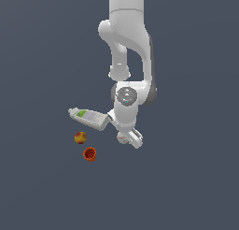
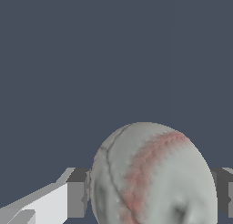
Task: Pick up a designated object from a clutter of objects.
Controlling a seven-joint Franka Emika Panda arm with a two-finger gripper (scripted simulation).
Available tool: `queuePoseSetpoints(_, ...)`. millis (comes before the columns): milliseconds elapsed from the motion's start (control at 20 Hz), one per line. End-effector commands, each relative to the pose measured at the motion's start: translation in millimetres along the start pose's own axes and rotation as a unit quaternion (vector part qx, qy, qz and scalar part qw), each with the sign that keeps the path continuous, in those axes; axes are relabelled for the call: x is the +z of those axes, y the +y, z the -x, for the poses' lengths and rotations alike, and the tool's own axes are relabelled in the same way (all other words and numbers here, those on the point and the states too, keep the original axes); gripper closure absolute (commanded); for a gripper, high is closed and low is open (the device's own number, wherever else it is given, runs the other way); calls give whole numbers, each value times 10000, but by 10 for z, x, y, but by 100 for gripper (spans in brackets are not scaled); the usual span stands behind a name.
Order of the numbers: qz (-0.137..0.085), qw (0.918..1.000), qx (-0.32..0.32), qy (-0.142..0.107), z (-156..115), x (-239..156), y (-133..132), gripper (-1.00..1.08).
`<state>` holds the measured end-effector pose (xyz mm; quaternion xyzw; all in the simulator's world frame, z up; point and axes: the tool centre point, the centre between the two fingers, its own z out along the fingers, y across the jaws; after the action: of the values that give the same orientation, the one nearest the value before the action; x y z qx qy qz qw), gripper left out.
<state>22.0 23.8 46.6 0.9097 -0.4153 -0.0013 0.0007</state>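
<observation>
The designated object, a white baseball point(image 2: 152, 177) with red stitching, fills the lower part of the wrist view and sits between my two grey fingers point(image 2: 76, 199), which press against its sides. In the exterior view the baseball point(image 1: 121, 138) peeks out just under the white hand, and my gripper point(image 1: 125, 140) is shut on it, low over the floor. The rest of the clutter of objects lies towards the exterior view's left. Whether the baseball still touches the floor cannot be told.
A grey-white bottle with a green label point(image 1: 88, 118) lies on its side close to the hand. A red-yellow ball point(image 1: 80, 138) and a small orange-red cup point(image 1: 89, 154) sit further towards the exterior view's left. The floor is plain dark grey.
</observation>
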Motion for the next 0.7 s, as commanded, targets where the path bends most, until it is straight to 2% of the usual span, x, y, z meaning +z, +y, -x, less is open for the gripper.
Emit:
queuePoseSetpoints(0,-4,10000,0,3,-4,-15,-4,108)
queuePoseSetpoints(300,-4,10000,0,3,-28,-197,-23,108)
queuePoseSetpoints(650,-4,10000,0,3,-91,-664,-74,108)
